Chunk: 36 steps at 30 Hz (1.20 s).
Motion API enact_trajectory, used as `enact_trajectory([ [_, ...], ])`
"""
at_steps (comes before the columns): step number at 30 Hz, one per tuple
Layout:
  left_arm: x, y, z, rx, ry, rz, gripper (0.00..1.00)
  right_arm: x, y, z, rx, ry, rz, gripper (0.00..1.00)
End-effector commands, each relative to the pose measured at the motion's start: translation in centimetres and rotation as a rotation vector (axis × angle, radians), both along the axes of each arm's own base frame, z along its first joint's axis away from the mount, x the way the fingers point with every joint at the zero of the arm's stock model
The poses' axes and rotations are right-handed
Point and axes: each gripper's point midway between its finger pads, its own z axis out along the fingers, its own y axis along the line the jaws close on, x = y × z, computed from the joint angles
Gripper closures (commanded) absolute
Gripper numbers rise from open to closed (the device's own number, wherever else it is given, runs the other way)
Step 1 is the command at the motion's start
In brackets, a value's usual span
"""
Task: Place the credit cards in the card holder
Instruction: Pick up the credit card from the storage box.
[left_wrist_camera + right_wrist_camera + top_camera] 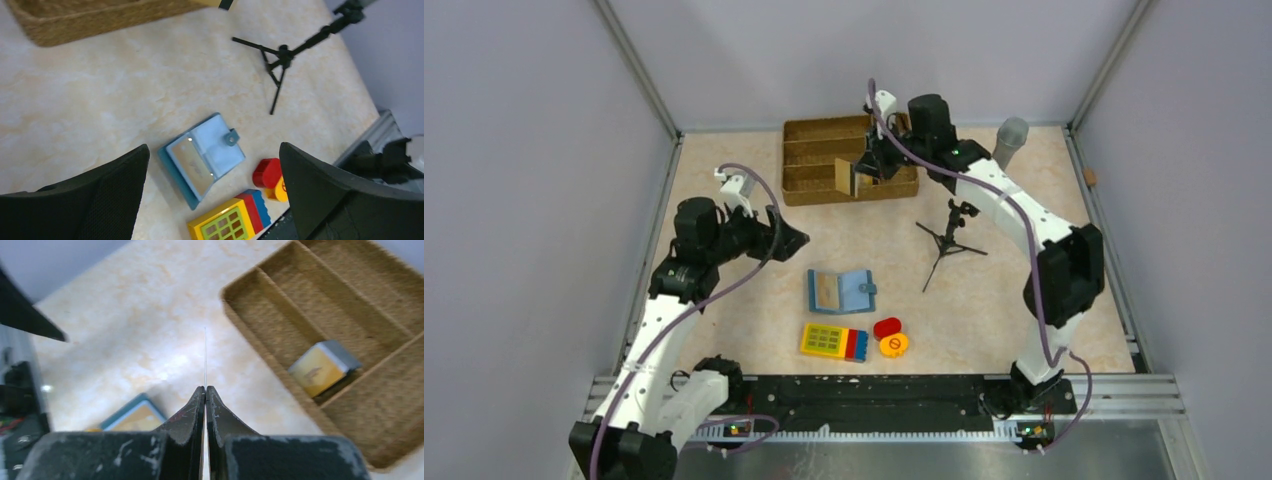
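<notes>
The teal card holder [840,290] lies open on the table's middle, a tan card showing in its left pocket [192,165]. My right gripper [865,168] hangs over the wicker tray's front edge, shut on a tan credit card [844,178]. In the right wrist view that card [205,357] is edge-on, a thin line sticking out past the closed fingertips. More credit cards [320,367], a yellow one on top, lean in a tray compartment. My left gripper [797,238] is open, up and left of the holder [132,415], with nothing between its fingers [125,185].
The brown wicker divided tray [824,192] stands at the back. A yellow keypad block [834,342], a red piece [887,327] and a yellow disc [894,345] lie in front of the holder. A black mini tripod [949,235] and a grey cylinder [1010,140] are to the right.
</notes>
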Motion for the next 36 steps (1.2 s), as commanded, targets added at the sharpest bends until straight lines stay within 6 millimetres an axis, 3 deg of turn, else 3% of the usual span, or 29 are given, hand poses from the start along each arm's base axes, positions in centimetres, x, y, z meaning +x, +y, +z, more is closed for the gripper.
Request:
enact_trajectory([
  [1, -2.4, -4.0, 3.2, -0.208, -0.1, -0.25, 0.01, -6.8, 0.2, 5.1, 0.194, 0.077, 0.091, 1.0],
  [8, -4.5, -5.7, 3.2, -0.333, -0.086, -0.385, 0.01, -14.2, -0.4, 3.8, 0.27, 0.269, 0.195, 1.0],
  [14, -6.2, -7.4, 3.5, -0.386, -0.052, -0.498, 0.02, -18.4, 0.2, 3.5, 0.302, 0.373, 0.332, 1.0],
  [18, -6.7, -8.2, 3.0, -0.379, -0.021, -0.535, 0.06, -19.9, 0.6, 3.8, 0.322, 0.398, 0.392, 1.0],
  [24, -7.2, -9.0, 2.2, -0.37, 0.02, -0.568, 0.36, -20.3, 1.0, 3.9, 0.334, 0.409, 0.422, 1.0],
  [32, -7.4, -9.7, 1.4, -0.372, 0.061, -0.57, 0.98, -19.9, 1.1, 2.3, 0.302, 0.438, 0.398, 1.0],
  [35, -7.1, -9.7, 0.6, -0.377, 0.09, -0.537, 1.0, -19.4, 1.0, 1.4, 0.284, 0.447, 0.354, 1.0],
  [36, -6.9, -9.7, 0.2, -0.378, 0.102, -0.518, 1.0, -19.1, 0.9, 0.9, 0.274, 0.449, 0.335, 0.93],
])
